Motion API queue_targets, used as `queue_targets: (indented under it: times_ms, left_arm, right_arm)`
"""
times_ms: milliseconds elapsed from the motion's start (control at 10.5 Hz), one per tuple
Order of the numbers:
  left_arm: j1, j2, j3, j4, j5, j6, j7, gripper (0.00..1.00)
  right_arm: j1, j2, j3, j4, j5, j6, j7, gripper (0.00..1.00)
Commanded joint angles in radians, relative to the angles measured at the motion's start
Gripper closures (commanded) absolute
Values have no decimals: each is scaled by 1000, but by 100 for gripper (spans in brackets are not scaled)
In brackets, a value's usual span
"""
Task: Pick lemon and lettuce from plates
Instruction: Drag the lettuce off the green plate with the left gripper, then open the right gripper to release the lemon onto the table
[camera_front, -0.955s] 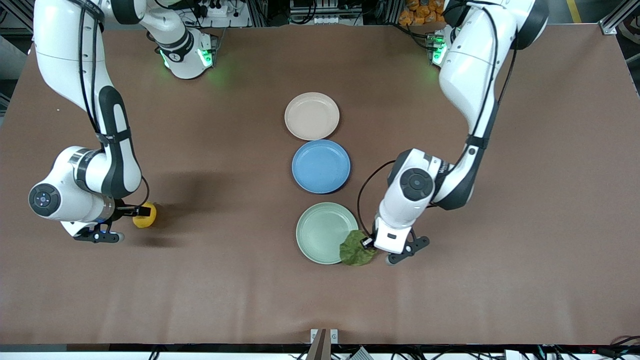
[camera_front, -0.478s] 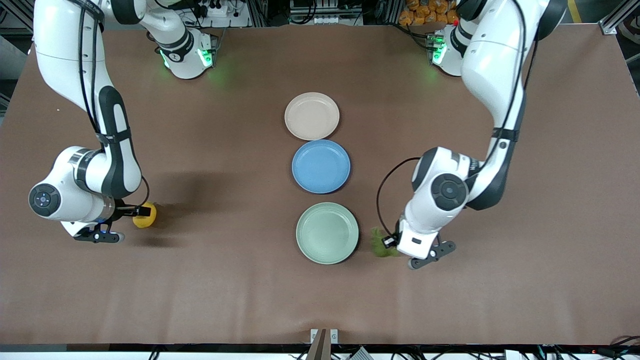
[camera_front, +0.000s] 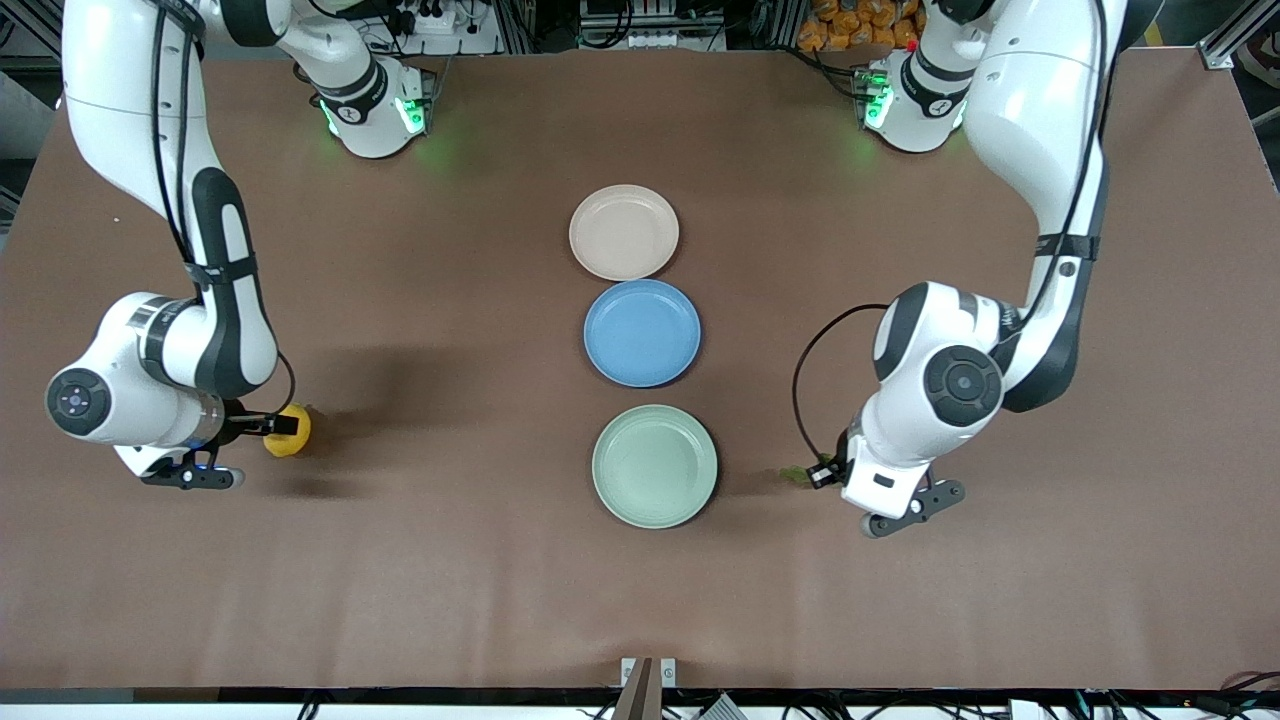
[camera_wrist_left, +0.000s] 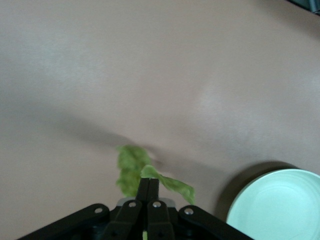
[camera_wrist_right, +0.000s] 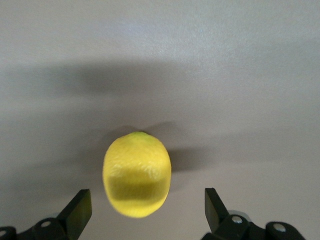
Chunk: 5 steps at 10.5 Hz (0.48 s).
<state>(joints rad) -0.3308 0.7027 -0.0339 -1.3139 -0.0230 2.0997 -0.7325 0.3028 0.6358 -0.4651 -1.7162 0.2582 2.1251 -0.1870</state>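
The lemon (camera_front: 288, 431) lies on the brown table toward the right arm's end, away from the plates. My right gripper (camera_front: 275, 428) is open, with a finger on each side of the lemon (camera_wrist_right: 137, 174) and not touching it. My left gripper (camera_front: 818, 473) is shut on the lettuce (camera_front: 795, 474), a wrinkly green leaf that hangs from the fingertips (camera_wrist_left: 148, 184) over bare table beside the mint green plate (camera_front: 655, 466), toward the left arm's end. The beige-pink plate (camera_front: 624, 232) and the mint plate (camera_wrist_left: 280, 205) hold nothing.
A blue plate (camera_front: 642, 332) with nothing on it lies between the beige-pink and the mint plate in a row down the table's middle. Brown table stretches widely on both sides of the plates.
My left gripper has carried the lettuce off the mint plate's rim and out over the table toward the left arm's end. The right arm has barely shifted; the lemon stays put.
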Motion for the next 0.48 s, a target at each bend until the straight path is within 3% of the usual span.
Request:
queue_targets:
  times_ms: [0,191,382]
  left_arm:
    - [19,-66,-6,-84,-23,-44,33,100]
    - [35,-89,-6,-126,-18,-50,35,100]
    - [56,-124,-6,-186,-14,-50,76,100]
  right_arm:
    - [-17,-31,-21,140,7,-205,-25,0]
    - [-8,-57,-56,199,4,-295,-69,0]
    - [-13,-105,-55,191,7,-307,-112,0]
